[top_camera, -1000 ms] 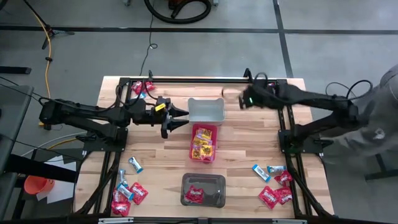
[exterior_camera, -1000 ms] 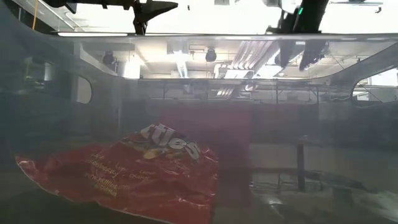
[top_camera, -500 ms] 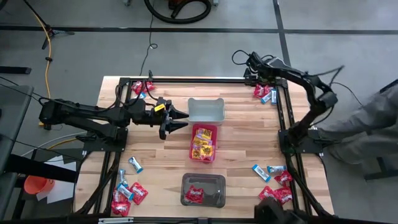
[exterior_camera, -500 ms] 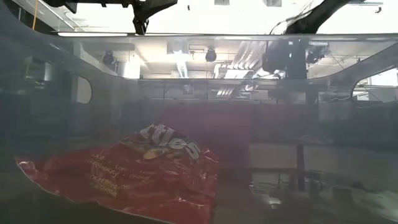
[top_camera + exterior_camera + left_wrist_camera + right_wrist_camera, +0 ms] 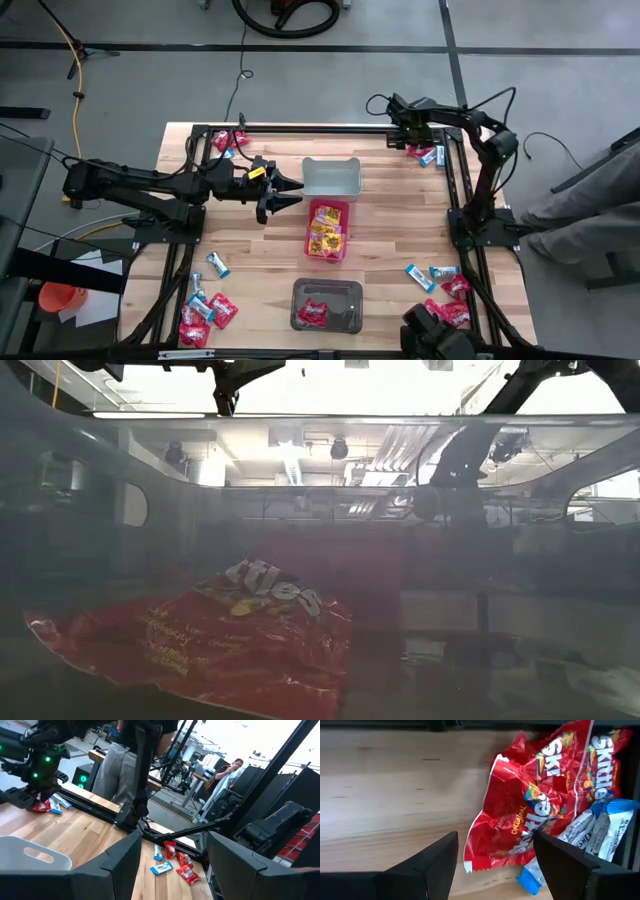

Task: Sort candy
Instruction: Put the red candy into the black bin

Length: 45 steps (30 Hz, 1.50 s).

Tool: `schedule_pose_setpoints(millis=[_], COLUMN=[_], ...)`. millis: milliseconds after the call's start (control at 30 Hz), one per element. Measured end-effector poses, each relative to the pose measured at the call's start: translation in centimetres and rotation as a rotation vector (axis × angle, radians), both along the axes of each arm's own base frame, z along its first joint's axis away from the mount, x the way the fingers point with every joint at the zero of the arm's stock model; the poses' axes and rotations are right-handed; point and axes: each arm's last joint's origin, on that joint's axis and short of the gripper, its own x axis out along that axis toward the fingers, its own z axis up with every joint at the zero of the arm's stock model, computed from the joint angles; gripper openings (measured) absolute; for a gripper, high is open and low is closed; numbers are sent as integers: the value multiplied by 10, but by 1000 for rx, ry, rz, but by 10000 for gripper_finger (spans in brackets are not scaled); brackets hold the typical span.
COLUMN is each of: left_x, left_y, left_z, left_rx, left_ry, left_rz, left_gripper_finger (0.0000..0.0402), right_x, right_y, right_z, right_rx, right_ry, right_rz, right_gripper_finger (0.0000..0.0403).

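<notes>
Swung out to the far-right corner: right gripper (image 5: 403,133), open and empty, over red packets (image 5: 530,815). Left gripper (image 5: 292,190) open too, beside the grey bin (image 5: 331,176). Partly sorted; heaps left at all corners.

Pale wood-plank table (image 5: 250,250), glossy crinkled candy (image 5: 530,815) wrappers, matt grey bin (image 5: 331,177)

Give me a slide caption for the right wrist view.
Right gripper open above red Skittles packets and blue-and-white packets on the wooden table.

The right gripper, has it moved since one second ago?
Yes. In the high view the right gripper now sits nearer the table's far right corner, over the red and blue-and-white candy packets, farther from the grey rectangular bin.
</notes>
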Motion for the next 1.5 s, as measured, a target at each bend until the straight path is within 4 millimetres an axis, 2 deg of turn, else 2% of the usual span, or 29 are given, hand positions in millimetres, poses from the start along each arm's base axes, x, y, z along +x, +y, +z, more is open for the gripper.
schedule_pose_setpoints(millis=[100,167,367,433,567,733,867,1000,1167,1500], left_x=[0,0,0,0,0,0,0,0,0,0], left_y=[0,0,0,0,0,0,0,-1,-2,-3], left_z=[0,0,0,0,0,0,0,0,0,0], left_rx=[0,-1,0,0,0,1,1,2,4,4], left_ry=[0,0,0,0,0,0,0,-1,-1,-1], left_rz=[1,1,1,1,1,1,1,-20,-77,-84], left_gripper_finger=[213,213,213,213,213,213,213,213,213,213], right_x=[-2,-2,-1,0,4,6,8,14,24,64], right_y=[-1,-2,-1,1,10,29,53,81,113,168], right_z=[-8,-12,-9,-1,25,73,110,139,157,160], right_rx=[15,27,33,17,-46,-176,-263,-332,-368,-339], right_ry=[49,64,67,53,7,-109,-246,-371,-455,-574], right_rz=[3,20,78,118,165,243,297,371,459,753], right_gripper_finger=[226,194,41,12,21,6,4,3,2,1])
